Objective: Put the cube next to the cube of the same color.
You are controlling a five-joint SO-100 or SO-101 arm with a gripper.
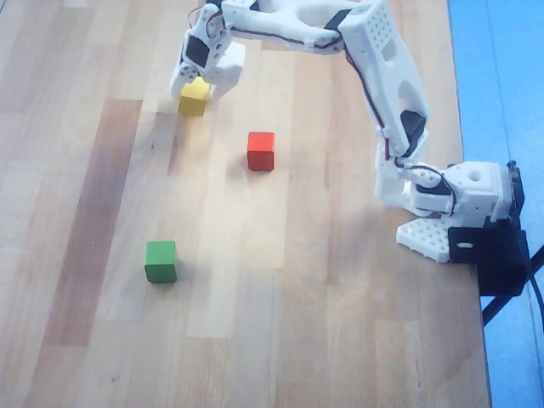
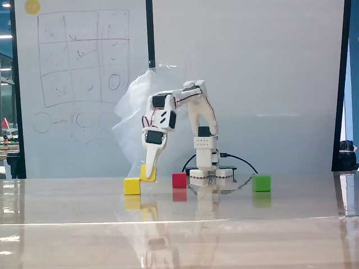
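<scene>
The gripper (image 2: 149, 171) pinches the cube (image 2: 148, 173) (light, rigid wood) by flat sides — seemingly just beside its twin (image 2: 132, 186).

You are looking at a pale wooden bench (image 1: 280, 340) that is reflecting light in the fixed view, with a sketched-on whiteboard (image 2: 78, 67) standing behind and blue floor (image 1: 510, 76) showing beside it.

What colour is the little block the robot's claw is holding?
Yellow. The block in the claw shows best in the fixed view.
</scene>
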